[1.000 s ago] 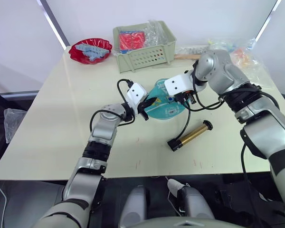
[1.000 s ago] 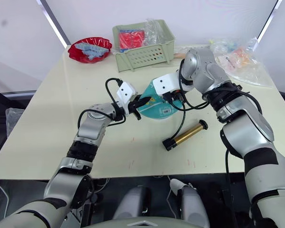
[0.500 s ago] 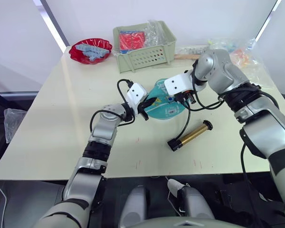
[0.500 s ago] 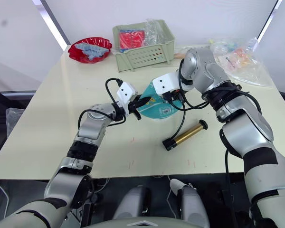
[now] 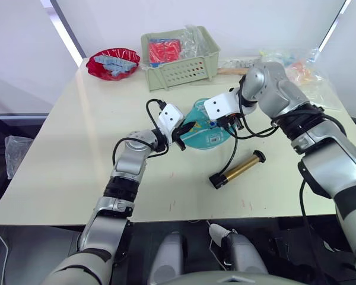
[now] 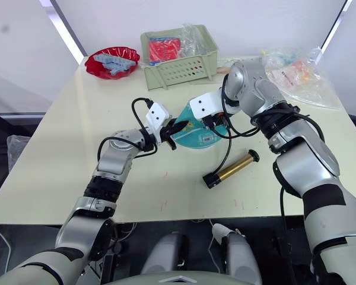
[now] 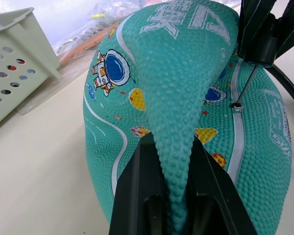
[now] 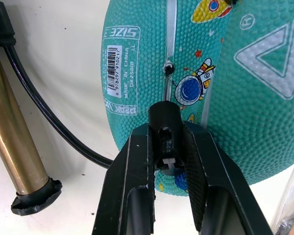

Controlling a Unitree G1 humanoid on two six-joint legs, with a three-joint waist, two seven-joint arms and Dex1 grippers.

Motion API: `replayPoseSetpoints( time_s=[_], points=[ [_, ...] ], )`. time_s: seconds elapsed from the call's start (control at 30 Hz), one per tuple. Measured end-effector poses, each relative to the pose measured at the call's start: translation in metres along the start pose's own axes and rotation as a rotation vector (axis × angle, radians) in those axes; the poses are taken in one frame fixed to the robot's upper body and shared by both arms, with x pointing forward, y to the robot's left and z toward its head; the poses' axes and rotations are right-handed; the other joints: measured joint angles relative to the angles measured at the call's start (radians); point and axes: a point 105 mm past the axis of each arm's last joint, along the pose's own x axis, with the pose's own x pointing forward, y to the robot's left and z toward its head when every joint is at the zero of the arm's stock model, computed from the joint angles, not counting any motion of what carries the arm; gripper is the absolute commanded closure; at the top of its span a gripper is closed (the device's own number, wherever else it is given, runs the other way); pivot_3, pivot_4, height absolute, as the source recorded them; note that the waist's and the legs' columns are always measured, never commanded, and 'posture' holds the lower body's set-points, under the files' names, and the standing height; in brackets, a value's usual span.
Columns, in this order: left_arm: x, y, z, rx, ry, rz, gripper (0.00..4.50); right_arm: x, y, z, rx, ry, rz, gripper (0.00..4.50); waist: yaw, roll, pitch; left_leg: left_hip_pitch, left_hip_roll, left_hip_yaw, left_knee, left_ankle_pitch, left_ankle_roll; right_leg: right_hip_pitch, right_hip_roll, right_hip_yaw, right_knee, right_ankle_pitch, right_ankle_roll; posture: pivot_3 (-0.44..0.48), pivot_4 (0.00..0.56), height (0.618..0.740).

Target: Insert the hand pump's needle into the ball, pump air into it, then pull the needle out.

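While my left pincer (image 7: 174, 196) pinches a raised fold of the ball (image 5: 203, 126), its two fingers closed tight on the teal skin, the ball sits soft and flattened near the middle of the desk (image 5: 65, 154), just in front of the green basket (image 5: 181, 50). My right pincer (image 8: 167, 161) is closed on the small black fitting of the needle (image 7: 245, 85), held just above the ball on its far side from my left pincer. Seen from my left wrist, the thin metal pin slants down to the valve hole (image 8: 169, 68) on a pale seam; its tip seems to touch or just enter the hole, though I cannot tell how deep. The black hose (image 5: 231, 155) runs from the fitting down across the desk to the hand pump (image 5: 238, 169), which lies on its side near the ball, toward my right, its brass barrel free of both pincers. A red bowl (image 5: 113, 63) stands at the far left corner.
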Motion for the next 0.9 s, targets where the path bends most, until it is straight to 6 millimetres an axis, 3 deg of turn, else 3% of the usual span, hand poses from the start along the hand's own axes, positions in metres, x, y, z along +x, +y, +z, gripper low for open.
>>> replayPoseSetpoints(
  time_s=[0.9],
  points=[
    [0.0023, -0.0002, -0.0017, -0.002, -0.003, -0.009, 4.49, -0.0025, 0.0011, -0.0049, 0.011, 0.006, 0.011, 4.20, 0.005, 0.000, -0.001, 0.001, 0.000, 0.000, 0.000, 0.000, 0.000, 0.001, 0.000, 0.000, 0.000, 0.000, 0.000, 0.000, 0.150, 0.738]
  ],
)
